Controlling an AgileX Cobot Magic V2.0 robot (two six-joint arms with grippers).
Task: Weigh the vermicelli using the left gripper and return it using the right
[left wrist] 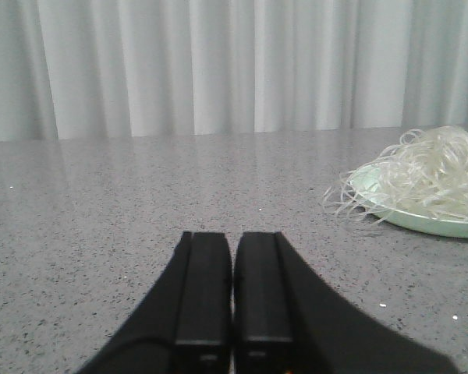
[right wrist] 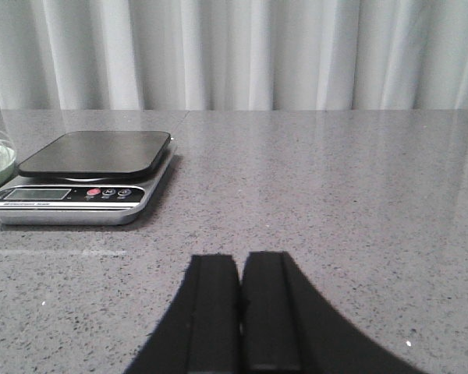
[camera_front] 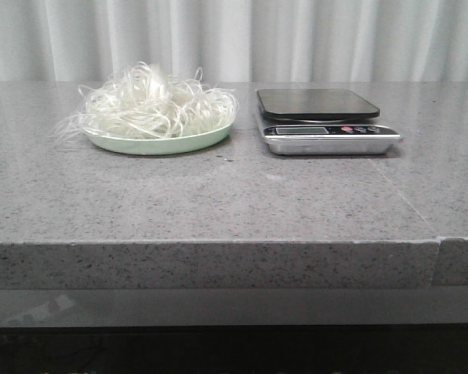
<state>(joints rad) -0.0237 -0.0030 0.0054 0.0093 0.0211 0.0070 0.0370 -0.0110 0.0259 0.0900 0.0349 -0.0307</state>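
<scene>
The vermicelli [camera_front: 152,105] is a bushy whitish clump heaped on a pale green plate [camera_front: 168,143] at the table's back left. In the left wrist view the vermicelli [left wrist: 433,171] and plate [left wrist: 429,222] sit off to one side, well away from my left gripper [left wrist: 233,235], which is shut and empty low over the table. A kitchen scale [camera_front: 324,121] with a dark platform stands right of the plate. My right gripper [right wrist: 241,257] is shut and empty too, apart from the scale [right wrist: 86,175]. Neither gripper shows in the front view.
The grey speckled table [camera_front: 234,195] has its front edge close to the camera. A pale pleated curtain [camera_front: 296,39] hangs behind the table.
</scene>
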